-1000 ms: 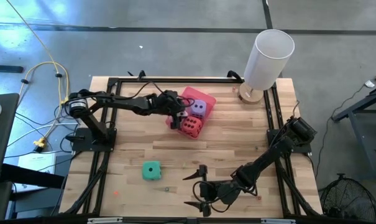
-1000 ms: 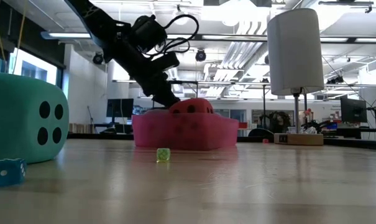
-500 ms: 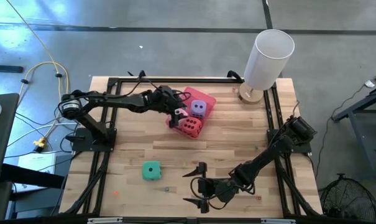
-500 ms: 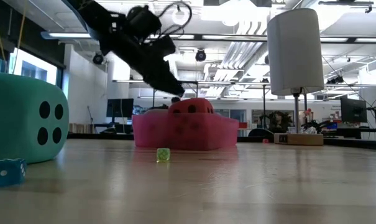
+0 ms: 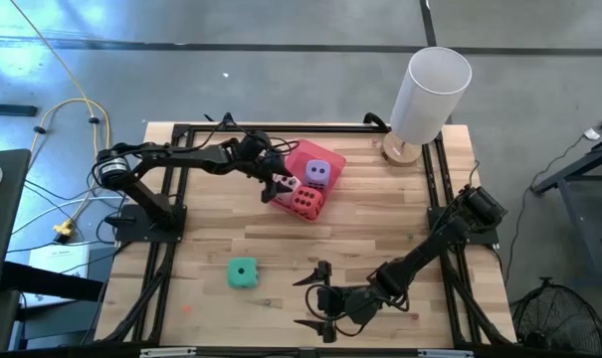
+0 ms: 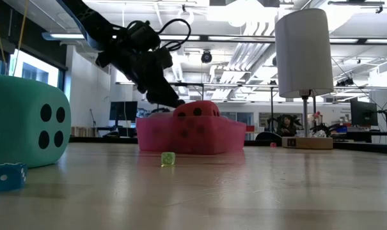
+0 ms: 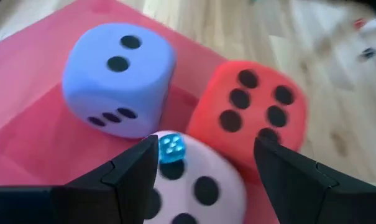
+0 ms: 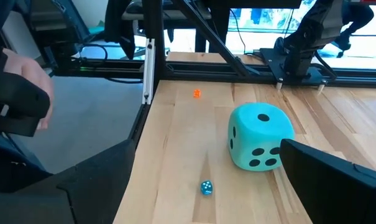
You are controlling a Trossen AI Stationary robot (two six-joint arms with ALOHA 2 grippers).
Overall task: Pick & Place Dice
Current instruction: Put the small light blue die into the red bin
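Observation:
The pink tray (image 5: 327, 155) sits at the table's far middle. In it are the purple die (image 7: 119, 78), the red die (image 7: 253, 118) at its near edge, and the pale pink die (image 7: 188, 183), which leans against both and has a tiny blue die (image 7: 170, 148) on top. My left gripper (image 7: 206, 168) is open just above the pale pink die (image 5: 284, 185), one finger on either side, touching nothing. The teal die (image 5: 243, 272) rests on the wood near the front left. My right gripper (image 5: 320, 298) is open and empty to the right of it.
A tall white cylinder (image 5: 430, 91) on a wooden base stands at the far right corner. Tiny dice lie on the wood near the teal die: a blue one (image 8: 206, 187), a green one (image 6: 168, 158) and an orange one (image 8: 196, 93). A person's hand (image 8: 32, 78) shows beyond the table.
My left gripper has risen a little off the dice in the tray and drawn back slightly toward the table's left edge. The dice in the tray have stayed where they were.

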